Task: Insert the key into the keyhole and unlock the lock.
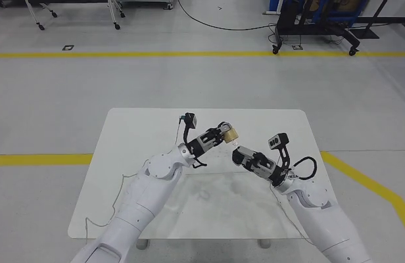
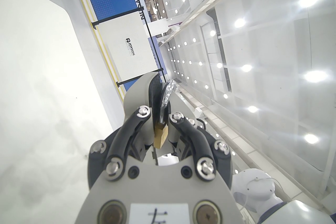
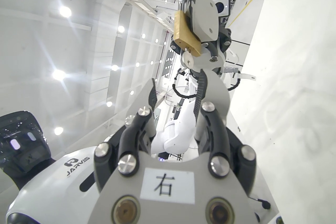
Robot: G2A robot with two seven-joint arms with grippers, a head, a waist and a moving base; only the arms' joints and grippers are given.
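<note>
Brass padlock [image 3: 185, 34] aloft, silver key [image 3: 188, 60] inserted

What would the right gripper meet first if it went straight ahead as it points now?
Most likely the key sticking out of the brass padlock that the left gripper holds; it lies straight ahead of the open right gripper. The gap is hard to judge.

The lock [image 3: 185, 33] showed a matt, brass-coloured metal body, the key [image 3: 188, 59] at its end face a shiny silver metal; the white table [image 1: 268, 125] below the lock looked smooth, faintly glossy.
</note>
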